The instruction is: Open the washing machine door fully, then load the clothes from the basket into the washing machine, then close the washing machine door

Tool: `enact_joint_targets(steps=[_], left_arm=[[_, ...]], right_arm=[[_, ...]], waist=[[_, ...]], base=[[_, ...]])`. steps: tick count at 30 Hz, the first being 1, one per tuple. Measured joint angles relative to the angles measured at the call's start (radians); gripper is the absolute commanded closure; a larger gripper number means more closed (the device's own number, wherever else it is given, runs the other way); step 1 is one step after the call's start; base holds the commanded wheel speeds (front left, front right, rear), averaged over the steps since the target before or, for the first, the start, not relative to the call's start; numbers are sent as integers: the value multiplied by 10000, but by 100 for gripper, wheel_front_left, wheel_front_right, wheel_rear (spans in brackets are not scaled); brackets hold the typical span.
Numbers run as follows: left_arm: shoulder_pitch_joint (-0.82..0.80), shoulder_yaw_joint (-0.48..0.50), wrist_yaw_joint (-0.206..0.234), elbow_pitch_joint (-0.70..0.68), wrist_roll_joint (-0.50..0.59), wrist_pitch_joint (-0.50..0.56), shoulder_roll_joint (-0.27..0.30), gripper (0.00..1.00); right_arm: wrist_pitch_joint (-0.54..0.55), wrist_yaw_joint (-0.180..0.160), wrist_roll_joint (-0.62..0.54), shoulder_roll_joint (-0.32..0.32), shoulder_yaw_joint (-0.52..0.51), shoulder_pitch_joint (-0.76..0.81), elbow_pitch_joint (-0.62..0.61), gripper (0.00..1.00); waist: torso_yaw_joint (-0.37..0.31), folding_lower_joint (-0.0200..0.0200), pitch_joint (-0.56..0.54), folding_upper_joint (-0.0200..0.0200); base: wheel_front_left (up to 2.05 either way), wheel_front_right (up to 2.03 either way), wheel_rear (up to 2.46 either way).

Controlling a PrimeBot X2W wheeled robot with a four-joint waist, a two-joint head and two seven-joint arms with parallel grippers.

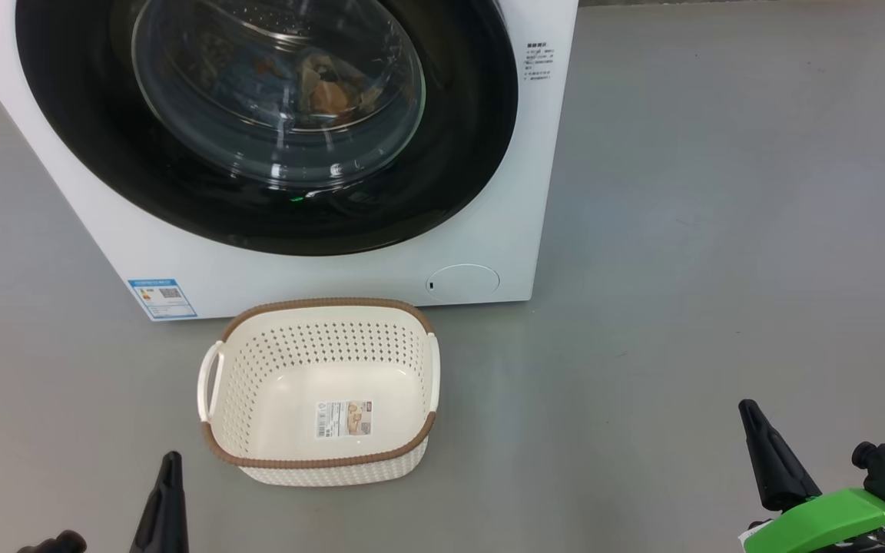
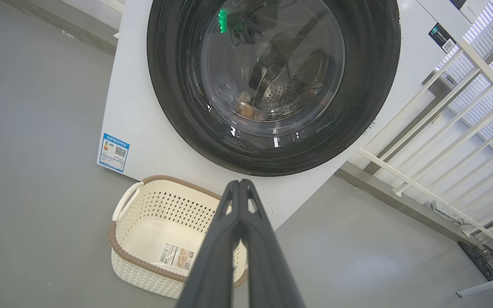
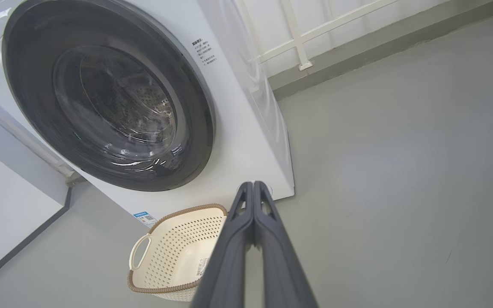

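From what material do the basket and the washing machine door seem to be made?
The basket: probably moulded plastic, matt cream, given its regular holes; its brown rim imitates weaving. The washing machine door: glossy black ring, plastic or glass, with a clear bulging window showing sharp reflections.

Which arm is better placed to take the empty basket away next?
Left, probably: the left end effector sits close to the basket, near its left front corner, while the right end effector is far off to the side.
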Motion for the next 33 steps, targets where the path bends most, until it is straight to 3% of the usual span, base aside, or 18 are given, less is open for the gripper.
enact_joint_targets(steps=[33], left_arm=[[-377,299,0,403,-3273,851,0,100]], right_arm=[[965,-2,3231,510,-485,-23,6,100]], waist=[[96,-1,-135,0]], base=[[0,0,0]])
